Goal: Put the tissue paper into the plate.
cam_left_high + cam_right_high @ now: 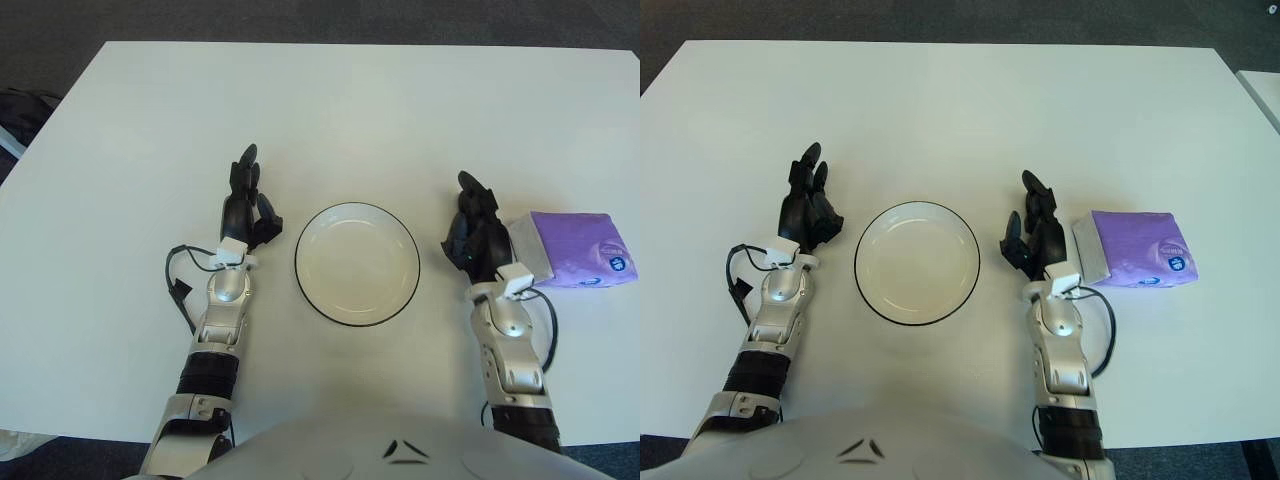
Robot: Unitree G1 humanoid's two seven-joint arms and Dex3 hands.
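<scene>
Stereo head view of the white table [350, 110] at the start of the reach. My right hand [478, 232] stands just beside the left edge of the purple tissue pack [578, 248], its fingers extended upward and loosely open, holding nothing; whether a finger already touches the pack I cannot tell. The pack lies flat on the table, apart from the black-rimmed white plate [356, 264], which sits empty between my two hands. My left hand [244, 205] shows to the left of the plate, fingers likewise extended and holding nothing.

Risks, as I judge them: the pack is soft and low, so a grasp begun from this side may push it farther right, toward the table's edge, rather than close on it. A three-finger pinch on the wrapper alone could slip during the carry. Swinging the hand back leftward, I could clip the plate's rim and shift it. The cable [535, 305] looping at my right wrist might drag across the pack.
</scene>
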